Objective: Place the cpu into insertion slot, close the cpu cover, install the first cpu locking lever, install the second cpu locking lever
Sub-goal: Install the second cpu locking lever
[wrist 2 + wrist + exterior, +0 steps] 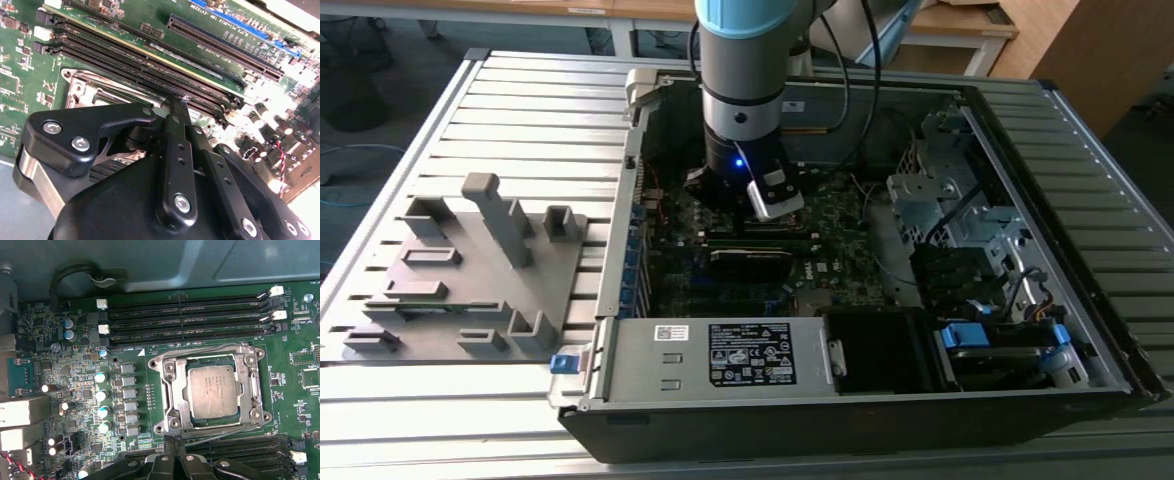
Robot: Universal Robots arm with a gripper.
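The arm [744, 60] is being held down inside the open computer case [854, 400], which is being carried on a slatted metal table [480, 110]; a grey fixture block [467, 270] is being kept on that table at the exterior view's left of the case. In the first wrist view the cpu [212, 391] is being shown lying flat in the insertion slot [185, 426], its dull silver top facing up. The cpu cover [252, 385] is being shown laid down around the chip, so that the chip is being seen through its square window. Whether the locking levers are being held latched cannot be told. The socket is being flanked by long black memory slots [190, 315] on one side and by more of them on the other, all on the green motherboard [75, 365]. The gripper [172, 441] is being held just beside the socket's edge, over the nearer memory slots, and its fingers [176, 150] are being pressed together at the tips in the second wrist view, with nothing being pinched between them. No contact with the cover or the chip is being shown.
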